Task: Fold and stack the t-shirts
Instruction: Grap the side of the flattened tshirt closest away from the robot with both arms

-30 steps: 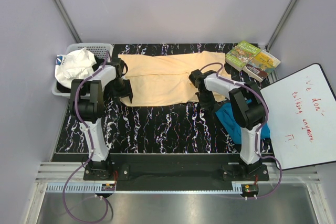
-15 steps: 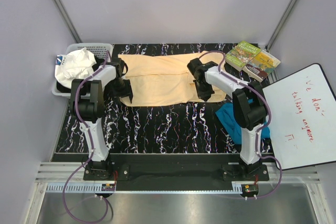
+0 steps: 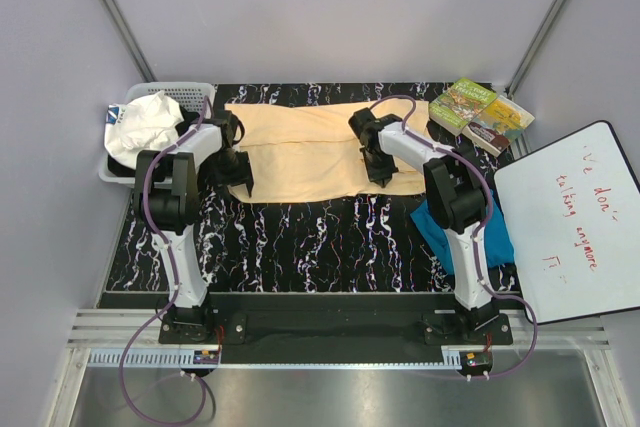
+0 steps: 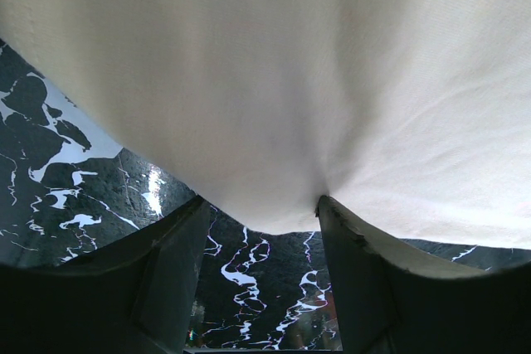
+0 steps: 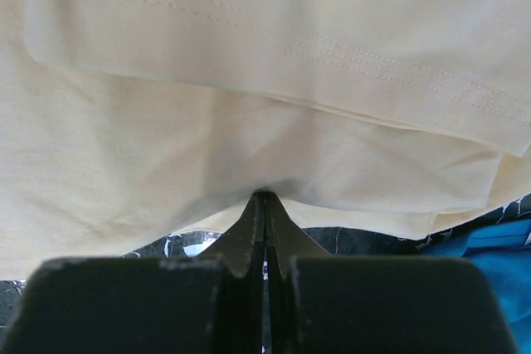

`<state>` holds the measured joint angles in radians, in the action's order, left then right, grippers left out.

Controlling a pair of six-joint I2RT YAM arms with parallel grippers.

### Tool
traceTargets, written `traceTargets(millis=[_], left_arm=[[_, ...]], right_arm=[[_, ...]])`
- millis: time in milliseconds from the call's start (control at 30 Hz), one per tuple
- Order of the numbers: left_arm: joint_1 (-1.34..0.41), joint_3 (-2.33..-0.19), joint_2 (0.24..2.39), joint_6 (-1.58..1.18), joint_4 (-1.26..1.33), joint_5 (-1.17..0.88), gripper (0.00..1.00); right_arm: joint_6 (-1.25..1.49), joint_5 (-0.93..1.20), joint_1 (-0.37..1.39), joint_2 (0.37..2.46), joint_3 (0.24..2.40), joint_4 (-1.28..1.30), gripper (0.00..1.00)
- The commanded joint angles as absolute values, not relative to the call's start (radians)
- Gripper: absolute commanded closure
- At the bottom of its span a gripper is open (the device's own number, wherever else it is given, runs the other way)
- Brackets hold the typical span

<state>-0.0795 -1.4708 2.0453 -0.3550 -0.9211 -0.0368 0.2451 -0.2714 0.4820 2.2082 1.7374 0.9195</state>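
The large peach-yellow t-shirt lies spread across the back of the black marbled table. My left gripper sits at its left edge. In the left wrist view its fingers stand apart, and the cloth lies between their tips. My right gripper is shut on a pinch of the peach-yellow cloth, whose hemmed layer lies folded above it. The teal-blue t-shirt lies crumpled at the right, partly under the right arm, and shows again as a teal-blue corner.
A white basket holding white cloth stands at the back left. Books lie at the back right corner. A whiteboard with red writing leans at the right edge.
My right gripper has moved left and toward the back, carrying the shirt's right-hand cloth with it. The left arm has stayed still.
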Motion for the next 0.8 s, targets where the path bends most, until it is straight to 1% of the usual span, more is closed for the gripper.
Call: traceTargets(millis=[0, 200, 533, 767], left_arm=[[-0.084, -1.442, 2.083, -0.344, -0.845, -0.021, 0.38], [-0.084, -1.445, 2.085, -0.339, -0.85, -0.02, 0.38], [-0.086, -1.454, 2.092, -0.336, -0.856, -0.011, 0.37], [-0.087, -1.46, 2.095, -0.336, -0.861, -0.008, 0.37]], right_arm=[[0.232, -0.281, 0.468, 2.21, 1.776, 0.914, 1.0], [0.242, -0.284, 0.468, 2.191, 1.769, 0.911, 1.0], [0.249, -0.322, 0.456, 2.082, 1.747, 0.913, 1.0], [0.242, -0.299, 0.449, 2.039, 1.707, 0.917, 1.0]])
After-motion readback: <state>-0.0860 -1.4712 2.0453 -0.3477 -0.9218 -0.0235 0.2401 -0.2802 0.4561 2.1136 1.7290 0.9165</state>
